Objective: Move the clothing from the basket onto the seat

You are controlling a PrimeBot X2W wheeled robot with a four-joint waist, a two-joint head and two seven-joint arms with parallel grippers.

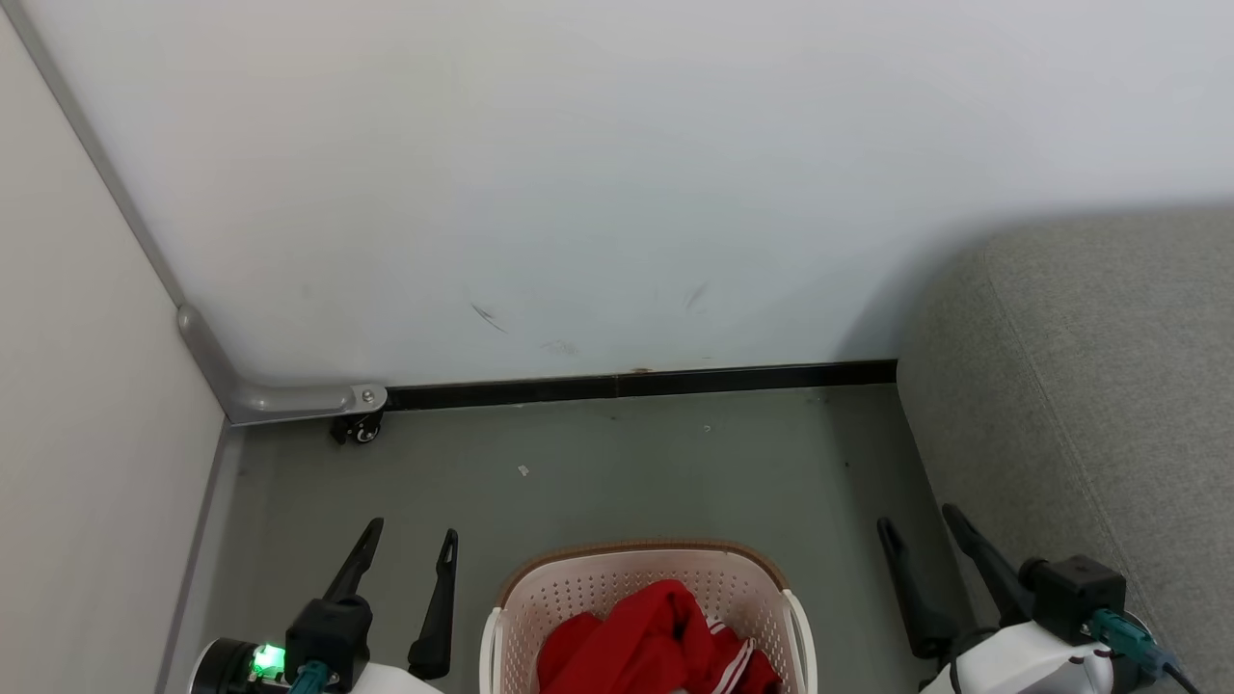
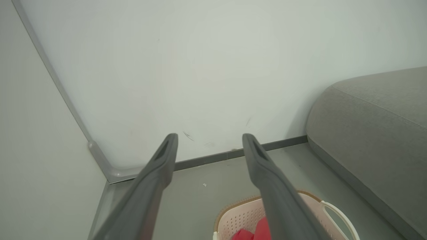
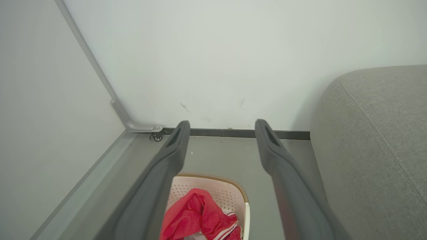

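One basket (image 1: 631, 551). One heap of red clothing (image 1: 656, 627) in it; number of separate garments impossible to tell. One seat (image 1: 1089, 386). Two grippers, the left gripper (image 1: 412, 530) and the right gripper (image 1: 919, 519), with two dark fingers (image 1: 442, 598) each, four altogether. One small caster wheel (image 1: 360, 429). Two pale walls (image 1: 617, 173), one dark skirting strip (image 1: 675, 381).

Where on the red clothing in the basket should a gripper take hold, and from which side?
Probably the raised fold at the top of the clothing, from above: the basket walls block every side, and that hump stands highest.
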